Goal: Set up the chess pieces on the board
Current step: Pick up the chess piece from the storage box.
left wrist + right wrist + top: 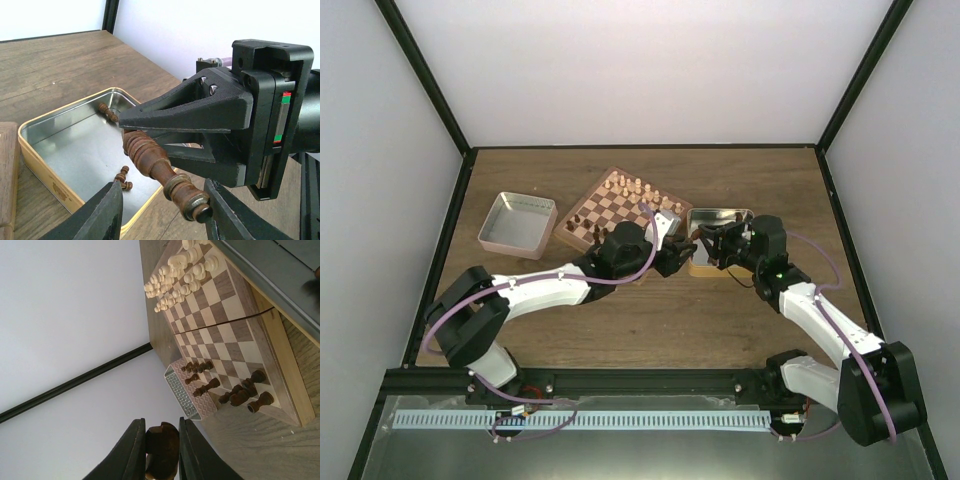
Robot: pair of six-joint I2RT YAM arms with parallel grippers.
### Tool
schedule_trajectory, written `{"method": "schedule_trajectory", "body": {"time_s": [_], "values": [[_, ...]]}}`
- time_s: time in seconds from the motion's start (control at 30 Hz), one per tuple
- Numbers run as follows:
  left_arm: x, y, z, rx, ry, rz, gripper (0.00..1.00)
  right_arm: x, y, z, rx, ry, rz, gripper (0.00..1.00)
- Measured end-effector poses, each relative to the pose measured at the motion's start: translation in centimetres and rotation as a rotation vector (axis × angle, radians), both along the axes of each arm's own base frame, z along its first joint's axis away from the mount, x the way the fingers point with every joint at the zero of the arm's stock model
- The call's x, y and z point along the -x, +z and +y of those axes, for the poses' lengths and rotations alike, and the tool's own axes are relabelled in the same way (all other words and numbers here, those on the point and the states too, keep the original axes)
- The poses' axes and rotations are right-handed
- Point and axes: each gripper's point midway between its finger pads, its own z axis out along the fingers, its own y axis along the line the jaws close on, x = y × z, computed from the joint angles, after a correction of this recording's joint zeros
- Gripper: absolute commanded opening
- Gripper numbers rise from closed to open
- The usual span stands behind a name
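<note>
My right gripper point(161, 426) is shut on a dark brown chess piece point(162, 450). In the left wrist view that piece point(150, 160) sticks out of the right gripper point(131, 125), and its head end lies between the spread fingers of my left gripper point(162, 192), which is open and apart from it. In the top view both grippers, left point(682, 252) and right point(706, 246), meet at the gold tin's left edge, right of the board point(620, 205). Several dark pieces point(588, 232) stand at the board's near left edge. More dark pieces point(122, 177) lie in the tin.
The gold-rimmed tin point(45, 170) sits right of the board. A pink tin point(517, 222) sits to the board's left, also seen in the right wrist view point(187, 395). Cream pieces point(640, 190) fill the board's far side. Walls enclose the table.
</note>
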Motion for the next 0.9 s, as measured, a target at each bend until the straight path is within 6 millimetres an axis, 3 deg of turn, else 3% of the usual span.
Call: {"method": "schedule_trajectory", "body": {"time_s": [0.23,0.47,0.57,0.9], "values": [[0.0,0.2,-0.1,-0.004,-0.007,-0.029,0.45,0.2,-0.1,0.2,0.006,0.021,-0.005,0.15],[0.1,0.5,-0.2,-0.008,-0.014,-0.062,0.19,0.2,-0.1,0.3,0.01,0.032,-0.007,0.15],[0.0,0.5,-0.2,-0.012,-0.007,-0.066,0.13,0.2,-0.2,0.3,0.014,0.03,-0.01,0.15],[-0.6,-0.8,0.8,-0.139,0.035,-0.046,0.1,-0.2,-1.2,-0.9,0.16,0.016,-0.054,0.15]]}}
